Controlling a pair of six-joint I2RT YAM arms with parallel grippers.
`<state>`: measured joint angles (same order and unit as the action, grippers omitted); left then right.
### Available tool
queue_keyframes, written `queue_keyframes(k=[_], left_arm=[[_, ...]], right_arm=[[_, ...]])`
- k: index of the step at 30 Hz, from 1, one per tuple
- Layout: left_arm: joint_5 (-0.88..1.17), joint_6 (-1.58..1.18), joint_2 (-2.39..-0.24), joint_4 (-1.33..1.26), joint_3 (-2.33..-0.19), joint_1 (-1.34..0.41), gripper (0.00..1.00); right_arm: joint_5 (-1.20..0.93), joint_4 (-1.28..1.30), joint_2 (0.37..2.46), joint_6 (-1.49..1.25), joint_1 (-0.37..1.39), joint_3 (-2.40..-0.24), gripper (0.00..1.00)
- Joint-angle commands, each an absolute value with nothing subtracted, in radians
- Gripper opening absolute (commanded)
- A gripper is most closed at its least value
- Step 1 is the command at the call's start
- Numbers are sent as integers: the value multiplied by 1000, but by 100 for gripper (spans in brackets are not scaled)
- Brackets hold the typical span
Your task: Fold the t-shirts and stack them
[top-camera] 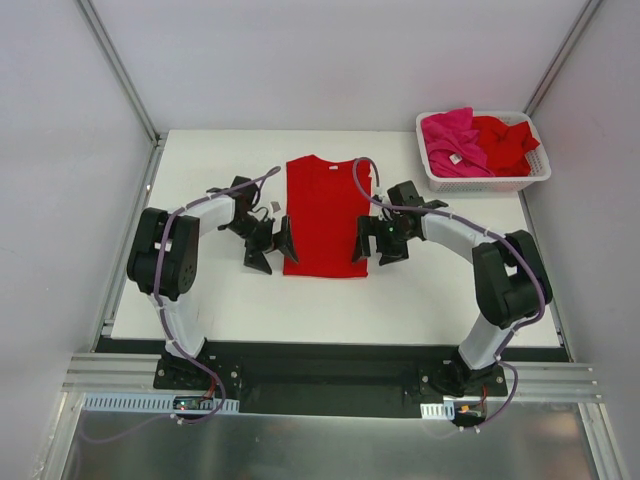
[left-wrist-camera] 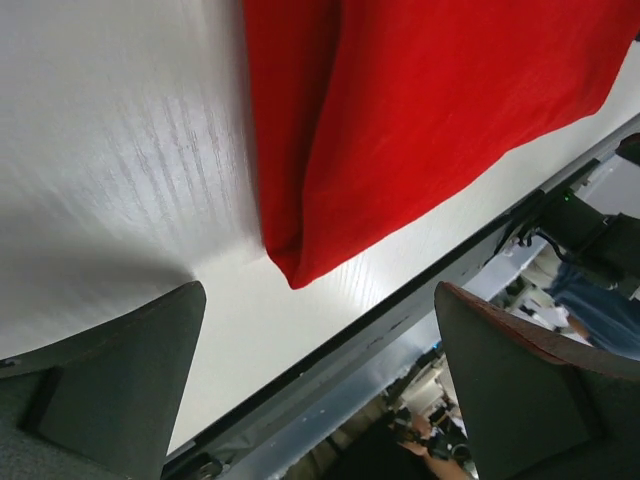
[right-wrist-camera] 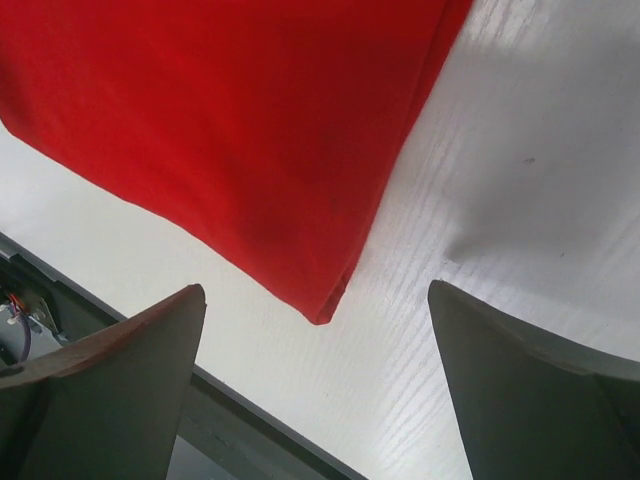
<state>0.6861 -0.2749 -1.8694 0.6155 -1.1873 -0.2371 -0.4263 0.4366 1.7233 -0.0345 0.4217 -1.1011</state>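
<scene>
the red t-shirt (top-camera: pixel 325 215) lies flat in the middle of the table (top-camera: pixel 220 300), neck toward the far side. its sides are turned in, so it makes a long narrow rectangle with doubled cloth along both long edges. in the wrist views the fabric looks smooth, with a clean, slightly rounded fold at each near corner and no bunching. the left gripper (top-camera: pixel 273 250) sits just beside the near-left corner and the right gripper (top-camera: pixel 376 246) just beside the near-right one. both have their jaws spread wide, with nothing between them and no contact with the cloth. judging from this, the lengthwise fold is done and the crosswise fold comes next. that calls for each gripper to come in low over its own corner and pinch every layer there. the two would then carry the near end up toward the collar together, so the rectangle stays square and the tucked sides do not spill open. further out, at the far right corner, a white basket (top-camera: pixel 487 183) holds a magenta t-shirt (top-camera: pixel 450 140) and more red t-shirts (top-camera: pixel 505 140), crumpled and not yet folded, so most of the task remains.
</scene>
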Motion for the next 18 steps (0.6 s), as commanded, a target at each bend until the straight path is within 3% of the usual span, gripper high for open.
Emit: queue_keyframes(k=[1, 18], left_arm=[[804, -331, -1825, 440, -1114, -245, 99], [870, -393, -1849, 291, -1065, -245, 99]], right_arm=[[-426, 313, 1704, -75, 426, -1074, 97], [-400, 308, 1637, -132, 437, -951, 91]])
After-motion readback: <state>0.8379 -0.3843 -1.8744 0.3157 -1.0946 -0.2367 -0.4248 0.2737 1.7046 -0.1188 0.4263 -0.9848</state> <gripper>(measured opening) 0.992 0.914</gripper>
